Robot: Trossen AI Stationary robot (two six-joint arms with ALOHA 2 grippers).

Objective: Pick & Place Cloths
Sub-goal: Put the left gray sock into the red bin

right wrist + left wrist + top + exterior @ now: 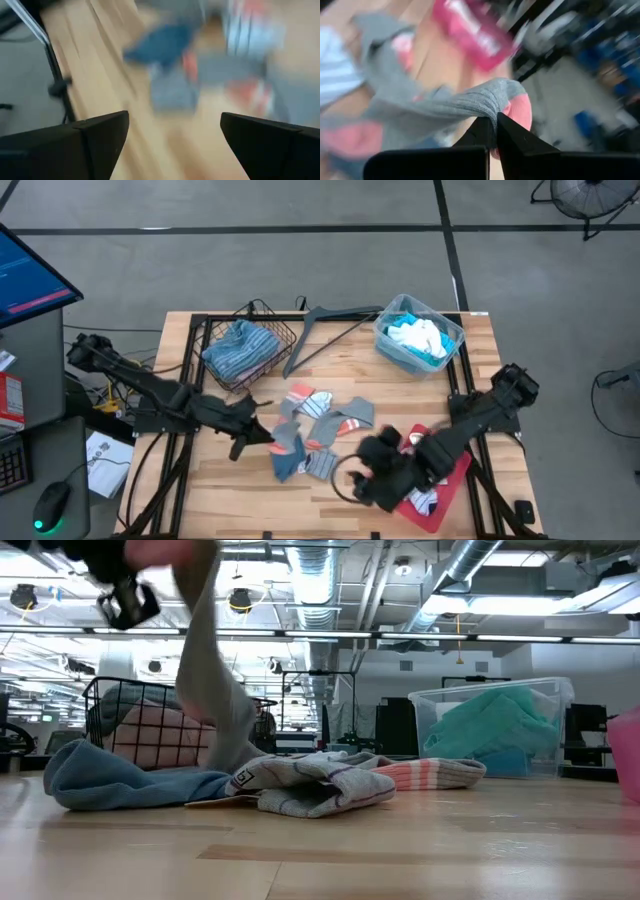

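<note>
Over the middle-left of the pale wooden surface (200, 480) my left arm reaches in high from the left edge, its left claw (262, 430) pinched shut on a soft grey sock with a coral-pink toe (485, 102). My right arm comes in from the right edge, and its right claw (365, 470) hangs with both fingers spread wide and nothing between them, beside the flat red plastic tray (452, 485).

From above, the held sock blends into the loose pile of grey, orange-trimmed and blue-striped garments (320, 425) at the centre. Only the level view across the surface shows it lifted, stretched long and nearly upright with its upper end at my claw and its lower end trailing into the pile. My left wrist camera shows my two dark fingers closed on the pink toe.

Further back, a black wire basket (250, 345) holds a blue-grey striped cloth, and a clear plastic bin (420, 335) holds turquoise and white cloths. A dark grey clothes hanger (330, 330) lies between them.
</note>
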